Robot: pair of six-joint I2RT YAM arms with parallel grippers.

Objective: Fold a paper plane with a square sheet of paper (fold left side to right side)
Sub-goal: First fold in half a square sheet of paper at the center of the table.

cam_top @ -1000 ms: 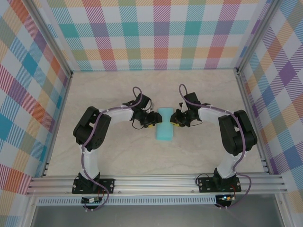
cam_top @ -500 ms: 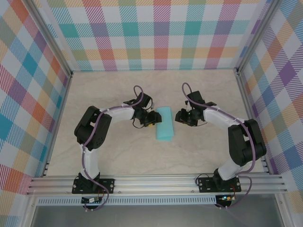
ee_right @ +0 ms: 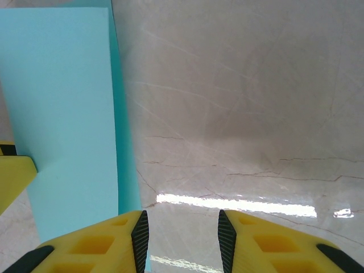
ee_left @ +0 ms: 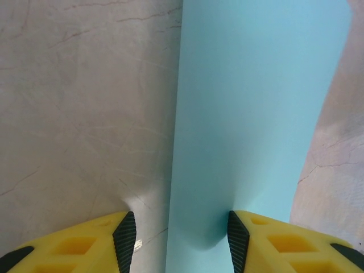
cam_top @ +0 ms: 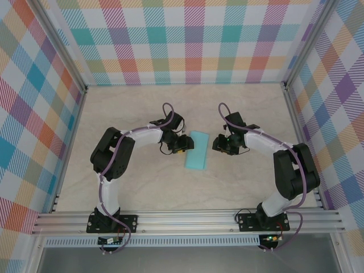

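Two pairs, both apart and gripping nothing: your left fingers (ee_left: 124,239) straddle the long edge of the sheet (ee_left: 250,114), which runs straight ahead; your right fingers (ee_right: 139,236) stand just beside it.

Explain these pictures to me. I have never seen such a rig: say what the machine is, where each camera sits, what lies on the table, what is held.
The machine is two robot arms bolted at the near edge of a table, each ending in a two-finger gripper. One picture looks down from above: the left gripper and right gripper flank a turquoise sheet of paper, folded to a narrow rectangle, flat on it. The other two come from cameras on the wrists, showing their own yellow fingers. Both grippers are open and hold nothing; the left one straddles the paper's long edge.
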